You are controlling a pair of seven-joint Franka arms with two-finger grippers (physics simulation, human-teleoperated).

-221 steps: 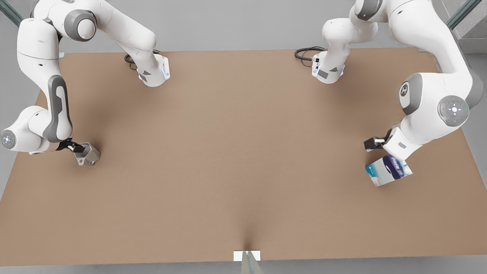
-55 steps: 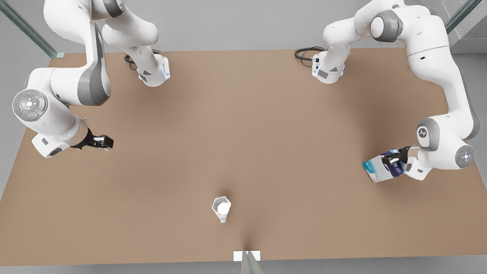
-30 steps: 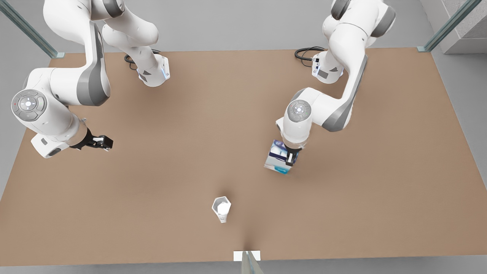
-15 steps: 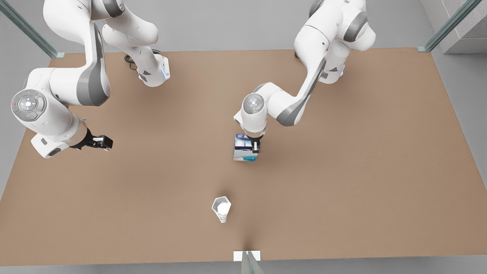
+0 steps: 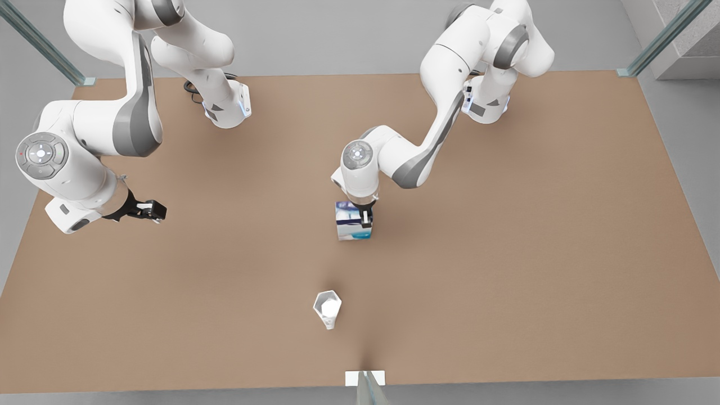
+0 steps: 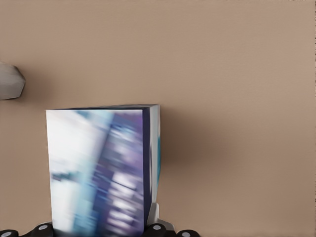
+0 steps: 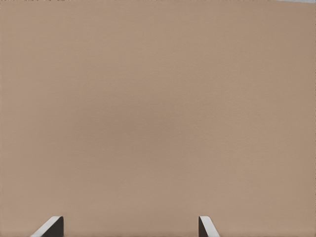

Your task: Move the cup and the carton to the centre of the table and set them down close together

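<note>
The white and blue carton [image 5: 352, 221] stands upright near the middle of the brown table [image 5: 506, 253], with my left gripper [image 5: 365, 218] shut on it from above. In the left wrist view the carton [image 6: 98, 173] sits close up, with the cup [image 6: 10, 81] farther off. I cannot tell whether the carton touches the table. The silvery cup [image 5: 327, 307] stands upright by itself near the front edge, a little to the front view's left of the carton. My right gripper [image 5: 154, 211] waits open over the front view's left side, with bare table between its fingertips [image 7: 52, 227].
Both arm bases [image 5: 228, 109] [image 5: 484, 104] stand along the table's back edge, each with a black cable. A small white tab [image 5: 364, 378] sits at the middle of the front edge. Brown tabletop lies between carton and cup.
My left gripper has carried the carton from the front view's right side to the middle, slowing over the last half second. The cup and the right arm have stayed put.
</note>
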